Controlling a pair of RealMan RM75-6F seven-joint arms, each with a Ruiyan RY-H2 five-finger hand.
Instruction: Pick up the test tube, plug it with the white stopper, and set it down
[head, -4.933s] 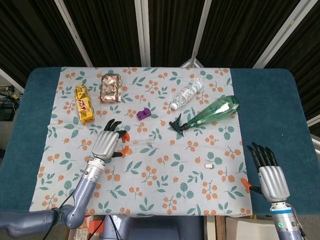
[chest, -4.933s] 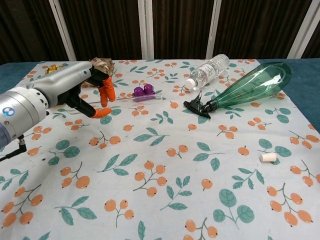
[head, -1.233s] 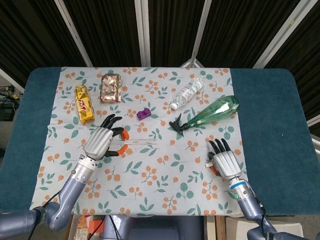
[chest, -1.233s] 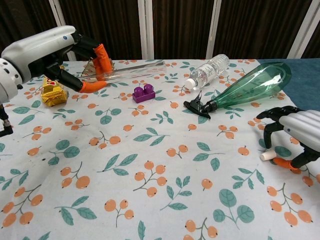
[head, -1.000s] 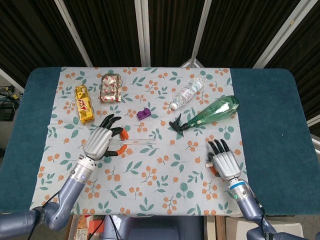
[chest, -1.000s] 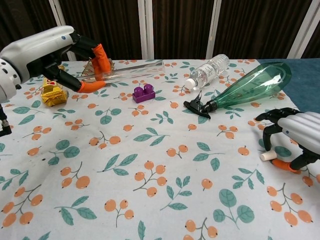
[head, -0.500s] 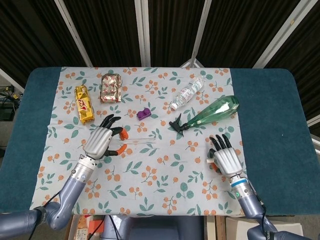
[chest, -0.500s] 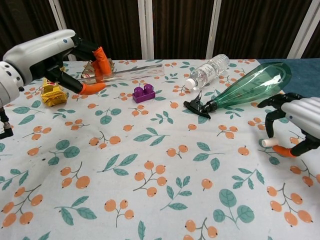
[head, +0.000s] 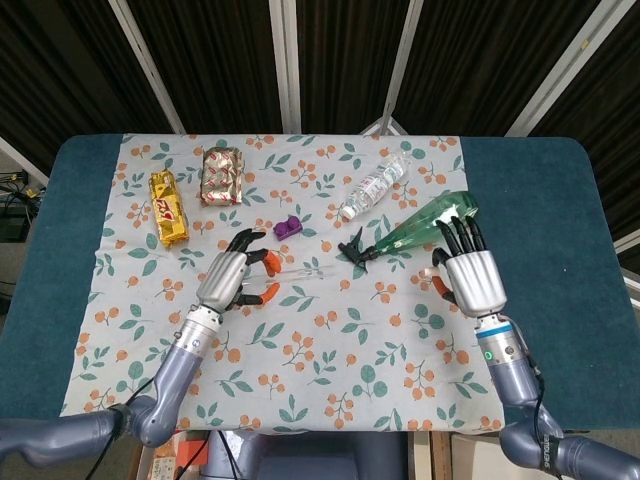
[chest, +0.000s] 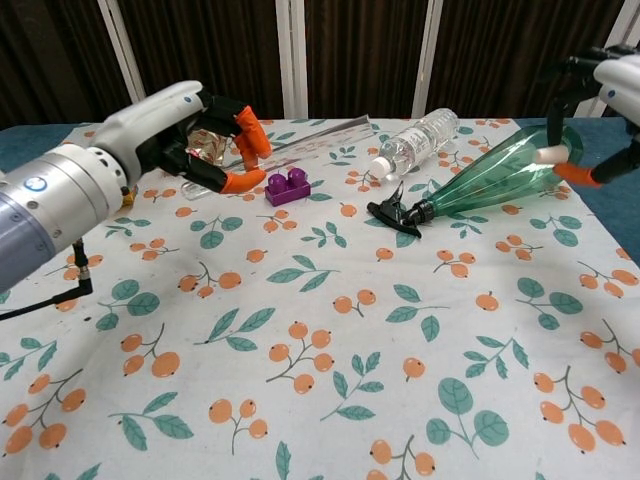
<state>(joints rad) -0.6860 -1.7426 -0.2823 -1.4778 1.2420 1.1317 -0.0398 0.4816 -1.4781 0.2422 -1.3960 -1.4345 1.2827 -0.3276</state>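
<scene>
Left of centre, the left hand (chest: 205, 135) grips the clear test tube (chest: 310, 135) aloft. At upper right, the right hand (chest: 600, 95) pinches the white stopper (chest: 546, 154). Plugging and setting down remain.

Yellow snack bar (head: 168, 208): you can see red lettering along its wrapper in the head view, beyond the left hand's fingers (head: 251, 243), but the letters are too small to make out.
Water bottle (head: 374, 187): its label carries a reddish pattern and print that you cannot read in either view.
Gold foil packet (head: 222, 175): red and white marks show on the foil; no word is legible.
Left arm cuff (chest: 35, 184): you see a small round blue-and-white emblem in the chest view, with no readable letters.
Right wrist (head: 491, 354): a small green dot, no text.
</scene>
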